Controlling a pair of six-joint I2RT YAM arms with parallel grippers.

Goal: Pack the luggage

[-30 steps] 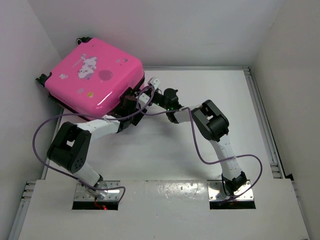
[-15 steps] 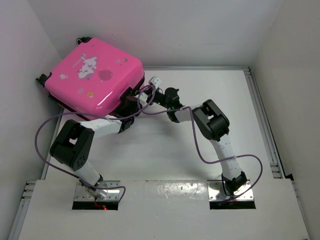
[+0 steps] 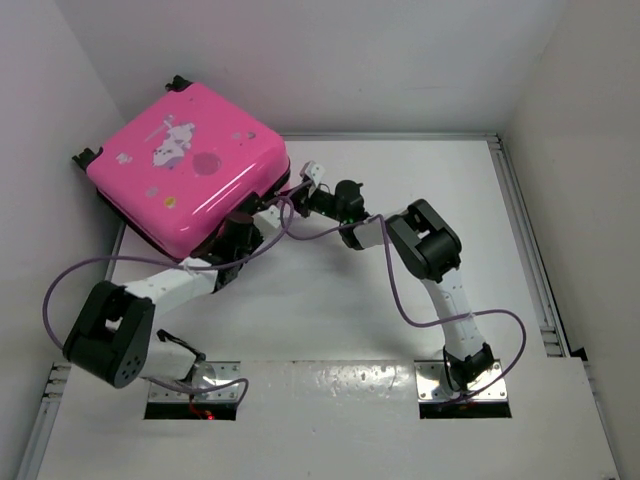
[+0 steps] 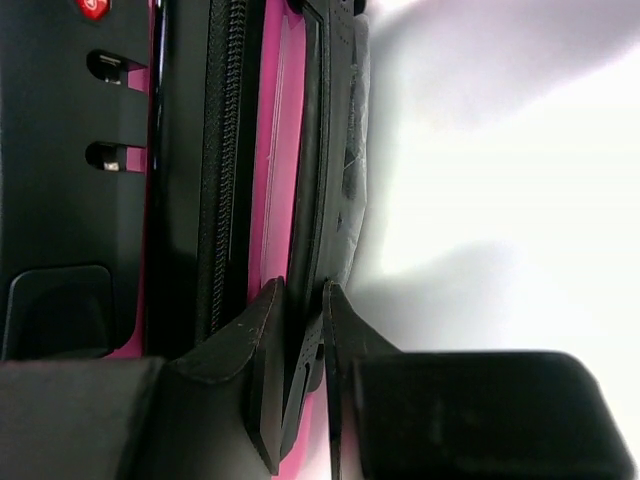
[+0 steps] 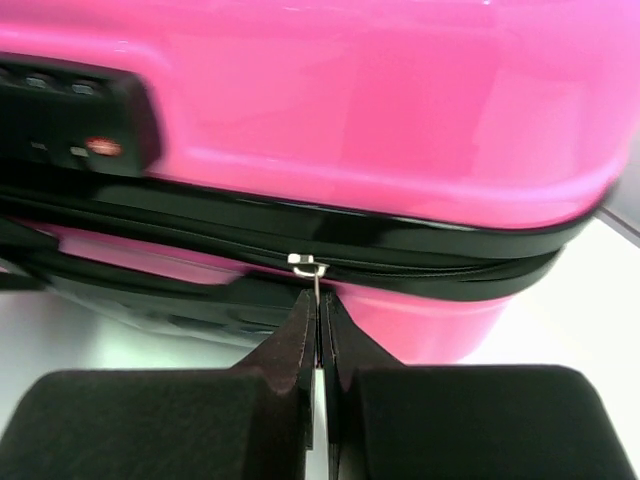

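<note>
Over in the far-left corner of the table (image 3: pixel 400 290), seen from the top camera, sits the pink suitcase (image 3: pixel 185 165). It's shoved up near the left wall, white cartoon print facing up, black wheels poking out at the far edges. Both arms reach in to its near-right side. The left gripper (image 3: pixel 243 222) is tucked right at the lower edge of the shell, and the right gripper (image 3: pixel 296 190) is just beside the corner.

Left wrist cam: the gripper is nearly closed, its two fingers (image 4: pixel 268 370) pinching a thin black edge of the suitcase with only a sliver of a gap between them. Next to that edge you can see a strip of pink, then the black zipper track (image 4: pixel 225 150), and further left a dark lock panel (image 4: pixel 60 150) with a red dot.

Right wrist cam: the jaws are squeezed fully together on the little metal zipper pull (image 5: pixel 316 285), which hangs from the slider on the black seam between the two pink halves. The lock panel shows at upper left, a bit blurry.
</note>
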